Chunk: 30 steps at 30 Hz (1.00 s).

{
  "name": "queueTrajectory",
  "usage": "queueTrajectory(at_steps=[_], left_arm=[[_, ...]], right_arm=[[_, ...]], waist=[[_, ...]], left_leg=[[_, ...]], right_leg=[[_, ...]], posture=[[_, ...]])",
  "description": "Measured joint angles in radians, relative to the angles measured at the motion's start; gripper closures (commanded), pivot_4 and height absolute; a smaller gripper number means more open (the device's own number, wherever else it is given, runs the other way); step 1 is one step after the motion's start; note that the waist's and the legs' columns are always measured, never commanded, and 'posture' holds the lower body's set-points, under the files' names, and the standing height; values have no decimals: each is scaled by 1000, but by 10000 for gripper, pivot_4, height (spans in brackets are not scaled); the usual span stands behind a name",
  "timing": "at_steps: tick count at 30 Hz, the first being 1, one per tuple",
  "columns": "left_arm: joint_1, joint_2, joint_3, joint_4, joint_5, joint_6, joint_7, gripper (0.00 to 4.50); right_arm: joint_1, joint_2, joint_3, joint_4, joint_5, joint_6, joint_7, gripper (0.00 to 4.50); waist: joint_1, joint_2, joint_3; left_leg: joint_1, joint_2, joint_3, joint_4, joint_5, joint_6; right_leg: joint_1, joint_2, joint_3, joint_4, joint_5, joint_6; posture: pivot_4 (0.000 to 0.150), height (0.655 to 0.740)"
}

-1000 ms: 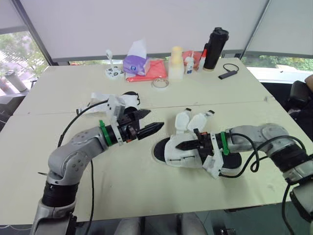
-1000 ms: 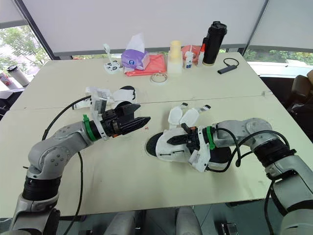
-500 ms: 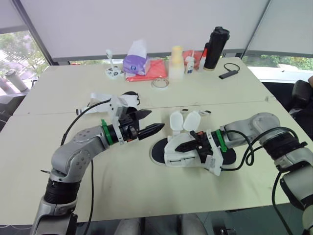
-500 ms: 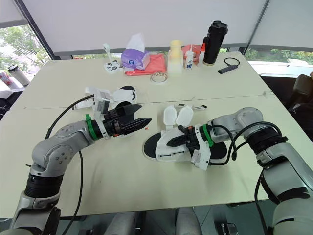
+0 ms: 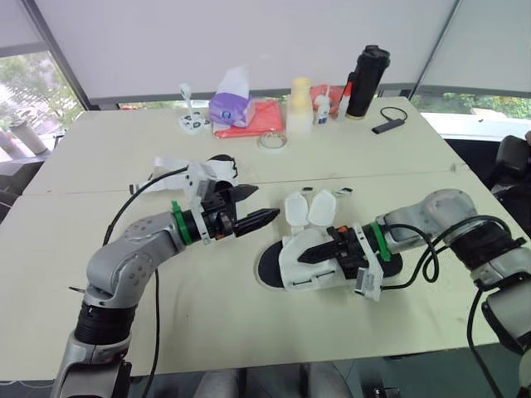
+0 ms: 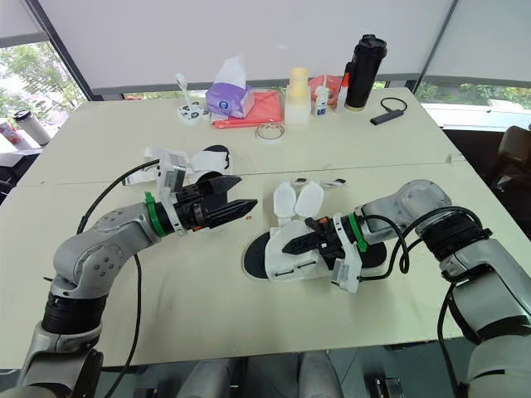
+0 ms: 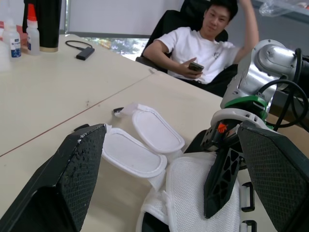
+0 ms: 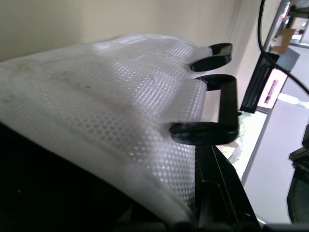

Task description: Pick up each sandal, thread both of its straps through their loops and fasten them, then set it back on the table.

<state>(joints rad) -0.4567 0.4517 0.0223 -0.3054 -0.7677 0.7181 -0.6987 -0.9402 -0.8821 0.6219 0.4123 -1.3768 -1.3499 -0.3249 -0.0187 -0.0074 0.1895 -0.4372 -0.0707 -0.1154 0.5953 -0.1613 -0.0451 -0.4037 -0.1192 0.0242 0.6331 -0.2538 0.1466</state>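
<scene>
My right gripper (image 5: 305,253) is pinched on the white mesh upper of the sandal (image 5: 290,269), just right of frame centre; my left gripper (image 5: 265,203) hangs spread wide (holding nothing) just left of it. The sandal's long axis runs left-right, both straps (image 5: 322,207) flapped open toward the top

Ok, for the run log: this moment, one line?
left gripper: open, hovering | right gripper: on white mesh sandal | white straps: unfastened

eyes: high, down over table (image 5: 249,332) | left wrist: near sandal (image 7: 198,193) | right wrist: against sandal
</scene>
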Motion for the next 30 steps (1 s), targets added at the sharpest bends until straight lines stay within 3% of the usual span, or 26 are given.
queueTrajectory(at_steps=[4, 7, 13, 14, 19, 25, 28, 30], left_arm=[[0, 0, 0, 0, -2, 1, 1, 0], [0, 2, 0, 0, -5, 3, 2, 0], [0, 5, 0, -12, -7, 14, 4, 0], [1, 9, 0, -14, -7, 15, 4, 0], [26, 31, 0, -26, -4, 15, -2, 0], [51, 60, -4, -32, 16, 7, -37, 0], [69, 75, -27, -32, 49, -24, -69, 0], [88, 87, -44, -28, 82, -48, -90, 0]], right_arm=[[0, 1, 25, -1, -34, 20, -62, 44658], [-5, 4, 43, 7, -44, 30, -90, 34276], [-26, 5, 52, 40, -11, 21, -89, 3424], [-26, 3, 48, 40, 14, 15, -78, 509], [-5, -35, 36, 43, 140, 7, 44, 509], [77, -171, -4, 48, 433, 37, 311, 509], [168, -287, -10, 8, 673, 114, 489, 509], [242, -373, -14, -21, 911, 233, 661, 509]], waist=[[-1, 0, 0], [-1, 0, 0], [-2, 0, 0], [-2, 0, 0], [1, 0, 0], [-2, 0, 0], [0, 0, 0], [-2, 0, 0]], left_leg=[[0, 0, 0, 0, 0, -1], [0, 0, 0, 0, 1, -1], [0, 0, 0, 0, 1, -1], [1, 0, 0, 0, 1, -1], [4, 0, 0, 0, 1, 0], [7, 0, 0, -1, 0, 0], [10, 1, 0, -2, -1, 2], [11, 1, 1, -2, -2, 3]], right_leg=[[-1, 0, 0, 1, 0, 0], [-1, 0, 0, 1, 0, 0], [0, 0, 0, 1, 0, 0], [1, 0, 0, 1, 0, 0], [4, 0, 0, 1, 0, 0], [8, 0, 0, 0, 0, -1], [10, 0, 1, 0, -2, -3], [11, -1, 1, -1, -4, -5]], posture=[[1500, 7296], [1500, 7296], [1500, 7296], [1500, 7296], [1500, 7296], [1500, 7296], [1500, 7296], [1500, 7296]])
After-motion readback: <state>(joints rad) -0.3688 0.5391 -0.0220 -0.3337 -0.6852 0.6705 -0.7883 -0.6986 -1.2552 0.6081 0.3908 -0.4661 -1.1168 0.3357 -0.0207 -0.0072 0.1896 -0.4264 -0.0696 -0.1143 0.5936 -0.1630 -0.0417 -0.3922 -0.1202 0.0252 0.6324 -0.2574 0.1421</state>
